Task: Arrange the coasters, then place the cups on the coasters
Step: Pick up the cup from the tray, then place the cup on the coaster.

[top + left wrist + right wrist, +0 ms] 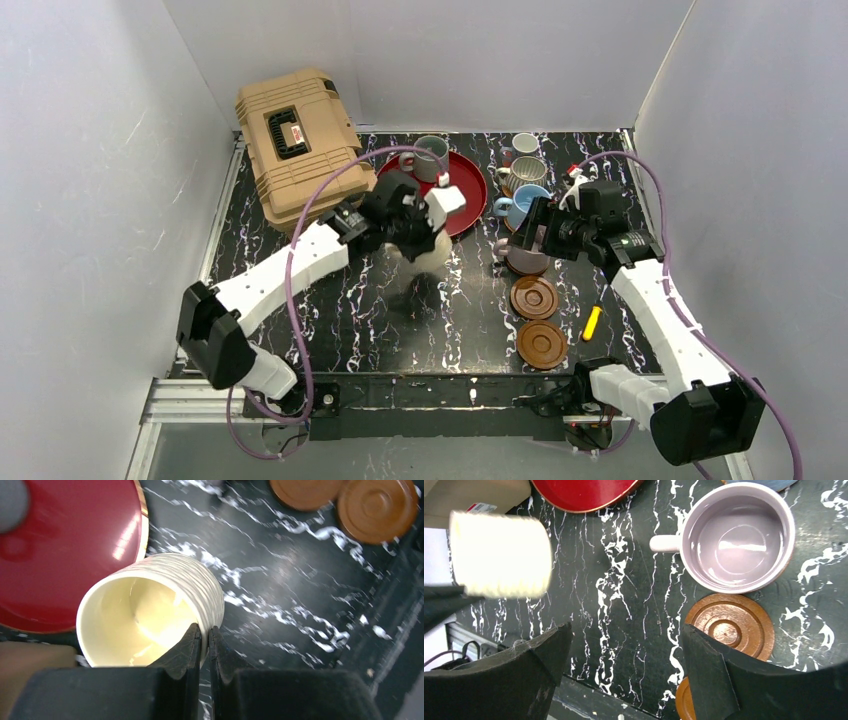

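Observation:
My left gripper (205, 632) is shut on the rim of the cream-yellow cup (150, 610), one finger inside and one outside. It holds the cup tilted above the table (380, 300), just in front of the red tray (470, 205). In the top view this left gripper (420, 238) and cup (432, 255) are mid-table. My right gripper (625, 630) is open and holds nothing. It hangs beside the lilac cup (736, 537), which stands upright. Two dark brown ringed coasters (533, 297) (542, 343) lie in a row in front of the lilac cup (525, 262).
A grey-green cup (430, 157) stands on the red tray. White (523, 145), ribbed grey (525, 172) and light blue (518, 207) cups line up at the back right. A tan case (295, 140) fills the back left. A yellow object (591, 322) lies right of the coasters.

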Action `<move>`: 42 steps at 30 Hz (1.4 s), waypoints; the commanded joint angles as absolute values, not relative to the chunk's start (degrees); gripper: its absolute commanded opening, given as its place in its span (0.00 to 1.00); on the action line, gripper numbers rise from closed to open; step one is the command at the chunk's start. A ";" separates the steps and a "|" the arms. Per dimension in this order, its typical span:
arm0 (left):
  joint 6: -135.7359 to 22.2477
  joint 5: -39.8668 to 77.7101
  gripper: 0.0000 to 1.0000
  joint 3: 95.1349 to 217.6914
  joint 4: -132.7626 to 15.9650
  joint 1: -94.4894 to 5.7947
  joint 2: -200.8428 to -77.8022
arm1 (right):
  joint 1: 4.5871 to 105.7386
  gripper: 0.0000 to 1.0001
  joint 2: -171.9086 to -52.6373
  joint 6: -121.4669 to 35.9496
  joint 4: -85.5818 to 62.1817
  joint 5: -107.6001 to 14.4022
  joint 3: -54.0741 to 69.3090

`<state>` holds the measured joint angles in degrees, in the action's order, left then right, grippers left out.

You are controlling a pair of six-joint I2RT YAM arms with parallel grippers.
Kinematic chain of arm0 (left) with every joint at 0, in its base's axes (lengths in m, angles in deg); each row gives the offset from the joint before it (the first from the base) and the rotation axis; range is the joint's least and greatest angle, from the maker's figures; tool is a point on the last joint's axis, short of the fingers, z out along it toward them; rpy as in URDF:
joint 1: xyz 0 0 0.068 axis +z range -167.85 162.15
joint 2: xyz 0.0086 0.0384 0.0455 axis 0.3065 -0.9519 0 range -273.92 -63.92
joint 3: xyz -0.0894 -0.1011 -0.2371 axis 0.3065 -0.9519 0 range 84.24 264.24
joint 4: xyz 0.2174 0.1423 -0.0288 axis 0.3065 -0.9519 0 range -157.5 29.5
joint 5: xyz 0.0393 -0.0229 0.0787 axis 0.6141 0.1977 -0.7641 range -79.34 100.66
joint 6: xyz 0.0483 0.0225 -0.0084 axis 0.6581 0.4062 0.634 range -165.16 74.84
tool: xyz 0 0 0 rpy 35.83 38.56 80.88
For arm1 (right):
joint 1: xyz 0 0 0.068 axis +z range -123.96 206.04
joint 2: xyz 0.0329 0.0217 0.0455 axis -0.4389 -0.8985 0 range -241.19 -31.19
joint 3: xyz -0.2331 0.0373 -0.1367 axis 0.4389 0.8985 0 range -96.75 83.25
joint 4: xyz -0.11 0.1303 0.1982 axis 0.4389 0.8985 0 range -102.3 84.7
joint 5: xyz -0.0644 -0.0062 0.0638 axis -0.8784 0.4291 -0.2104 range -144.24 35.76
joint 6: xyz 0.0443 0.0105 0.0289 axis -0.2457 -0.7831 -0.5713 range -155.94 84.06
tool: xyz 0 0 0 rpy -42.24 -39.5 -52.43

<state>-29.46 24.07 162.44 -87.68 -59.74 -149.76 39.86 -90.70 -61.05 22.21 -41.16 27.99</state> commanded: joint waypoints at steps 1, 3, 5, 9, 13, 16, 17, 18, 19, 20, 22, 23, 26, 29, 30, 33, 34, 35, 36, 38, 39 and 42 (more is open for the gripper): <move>-32.57 25.15 0.00 155.92 -84.36 -63.71 -141.94 | 40.10 0.88 -92.45 -61.77 20.62 -35.58 27.88; -33.50 25.45 0.00 153.09 -83.71 -65.47 -140.17 | 40.95 0.88 -93.54 -61.91 20.45 -34.20 27.93; -34.18 25.68 0.00 150.72 -82.75 -67.18 -138.88 | 42.22 0.88 -94.85 -62.07 19.97 -32.58 28.32; -35.67 26.62 0.00 146.94 -80.27 -69.74 -137.59 | 46.67 0.83 -97.99 -64.20 17.16 -29.96 30.16; -35.87 26.78 0.00 144.49 -78.61 -72.24 -137.98 | 52.95 0.80 -100.26 -67.31 13.17 -31.94 31.26; -35.63 26.75 0.00 143.77 -78.29 -74.42 -138.69 | 57.34 0.78 -102.20 -67.99 12.37 -33.54 30.67; -35.47 26.48 0.00 143.54 -78.27 -75.03 -138.97 | 58.59 0.78 -102.71 -68.15 11.99 -33.96 30.55; -35.30 26.22 0.00 143.29 -78.17 -75.51 -139.10 | 60.18 0.78 -103.19 -68.19 11.66 -34.33 30.46; -35.23 25.95 0.00 143.06 -78.03 -76.03 -139.31 | 61.15 0.77 -103.85 -68.20 11.42 -34.68 30.37; -35.12 25.78 0.00 142.87 -77.93 -76.56 -139.41 | 62.15 0.76 -104.47 -68.28 11.36 -35.05 30.32; -34.97 25.42 0.00 142.78 -77.98 -77.53 -139.61 | 63.91 0.74 -105.80 -68.39 11.41 -35.82 30.34; -34.85 24.97 0.00 142.71 -77.99 -78.01 -139.67 | 64.77 0.74 -106.37 -68.45 11.51 -36.31 30.42; -34.70 24.17 0.00 142.48 -78.04 -78.87 -139.94 | 66.94 0.72 -107.64 -68.68 11.68 -37.43 30.59; -34.57 23.99 0.00 142.72 -78.47 -79.26 -140.57 | 68.35 0.70 -108.32 -68.73 12.02 -38.40 30.61; -34.54 23.80 0.00 142.73 -78.51 -79.40 -140.64 | 68.73 0.69 -108.42 -68.66 12.21 -38.86 30.61; -34.77 23.40 0.00 142.81 -78.43 -79.54 -140.87 | 69.87 0.61 -109.37 -68.24 13.53 -41.14 30.31; -34.86 23.21 0.00 142.90 -78.48 -79.55 -141.16 | 70.31 0.59 -109.72 -68.16 13.97 -41.81 30.14; -34.91 22.99 0.00 143.03 -78.51 -79.55 -141.43 | 70.87 0.57 -110.09 -68.07 14.25 -42.37 29.93; -34.98 22.97 0.00 143.16 -78.66 -79.59 -141.78 | 71.43 0.55 -110.56 -67.95 14.51 -43.10 29.71; -35.20 22.88 0.00 143.30 -78.87 -79.70 -142.37 | 72.68 0.51 -111.63 -67.86 15.24 -44.48 28.85; -35.18 22.81 0.00 143.43 -78.87 -79.72 -142.54 | 73.53 0.48 -112.10 -67.85 15.75 -45.35 28.40; -35.31 22.25 0.00 143.58 -79.04 -79.85 -142.90 | 75.19 0.42 -113.06 -67.91 16.95 -48.47 26.98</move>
